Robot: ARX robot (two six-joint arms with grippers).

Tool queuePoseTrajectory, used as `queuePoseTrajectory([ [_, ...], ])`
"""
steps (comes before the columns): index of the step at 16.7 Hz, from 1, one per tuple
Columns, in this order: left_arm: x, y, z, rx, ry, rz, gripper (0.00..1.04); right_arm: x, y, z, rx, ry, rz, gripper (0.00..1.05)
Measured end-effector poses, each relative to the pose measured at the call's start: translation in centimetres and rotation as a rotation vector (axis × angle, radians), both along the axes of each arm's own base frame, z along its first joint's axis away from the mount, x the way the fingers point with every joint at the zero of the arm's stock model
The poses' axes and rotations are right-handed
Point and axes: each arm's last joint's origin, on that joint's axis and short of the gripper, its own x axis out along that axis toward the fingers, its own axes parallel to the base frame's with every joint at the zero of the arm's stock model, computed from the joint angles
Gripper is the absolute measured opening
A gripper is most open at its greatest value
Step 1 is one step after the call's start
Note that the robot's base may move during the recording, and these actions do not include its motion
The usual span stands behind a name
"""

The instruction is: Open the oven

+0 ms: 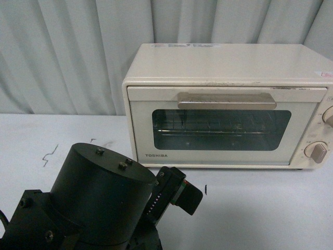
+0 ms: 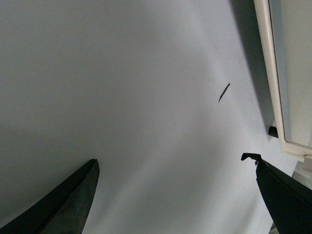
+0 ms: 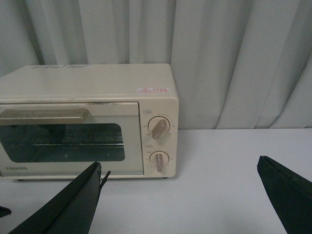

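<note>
The cream-white Toshiba oven [image 1: 229,104] stands on the white table at the right, with its glass door shut and the bar handle [image 1: 226,100] across the top of the door. A wire rack shows through the window. My left gripper [image 2: 171,161] is open and empty, low over the table just in front of the oven's lower front edge [image 2: 278,73]. My right gripper [image 3: 179,163] is open and empty. It faces the oven [image 3: 87,126] from some distance, level with its two knobs [image 3: 158,127]. The handle also shows in the right wrist view [image 3: 44,116].
The black body of my left arm [image 1: 99,192] fills the front view's lower left. A grey curtain [image 1: 67,52] hangs behind the white table [image 1: 260,208]. Small black pen marks lie on the tabletop [image 1: 49,153], and one shows in the left wrist view [image 2: 224,92].
</note>
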Motion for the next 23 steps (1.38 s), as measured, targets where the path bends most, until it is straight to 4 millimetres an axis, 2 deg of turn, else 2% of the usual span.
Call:
queuePoseTrajectory([
  [1, -0.2, -0.9, -0.1, -0.025, 0.006, -0.015, 0.98, 0.0, 0.0, 0.0, 0.0, 0.0, 0.0, 0.98],
  [9, -0.3, -1.1, -0.1, -0.029, 0.008, -0.027, 0.98, 0.0, 0.0, 0.0, 0.0, 0.0, 0.0, 0.98],
  [11, -0.3, -1.1, -0.1, -0.028, 0.008, -0.027, 0.98, 0.3, 0.4, -0.1, 0.056, 0.116, -0.152, 0.98],
  [13, -0.3, -1.1, -0.1, -0.028, 0.008, -0.028, 0.98, 1.3, 0.3, 1.8, 0.062, 0.101, -0.358, 0.98],
  [14, -0.3, -1.1, -0.1, -0.031, 0.01, -0.032, 0.98, 2.1, -0.3, 3.5, 0.068, 0.048, -0.439, 0.98],
  [15, -0.3, -1.1, -0.1, -0.03, 0.01, -0.031, 0.98, 3.4, -0.5, 5.2, 0.045, 0.009, -0.431, 0.98],
  [18, -0.3, -1.1, -0.1, -0.032, 0.011, -0.033, 0.98, 9.2, 0.3, 8.0, -0.159, 0.02, -0.304, 0.98],
  [19, -0.3, -1.1, -0.1, -0.032, 0.011, -0.034, 0.98, 11.2, 1.1, 8.9, -0.244, 0.018, -0.263, 0.98],
  [21, -0.3, -1.1, -0.1, -0.032, 0.01, -0.033, 0.98, 13.6, 2.2, 10.0, -0.353, 0.008, -0.208, 0.98],
  [23, -0.3, -1.2, -0.1, -0.033, 0.011, -0.034, 0.98, 17.4, 4.4, 10.7, -0.585, 0.031, -0.103, 0.98],
])
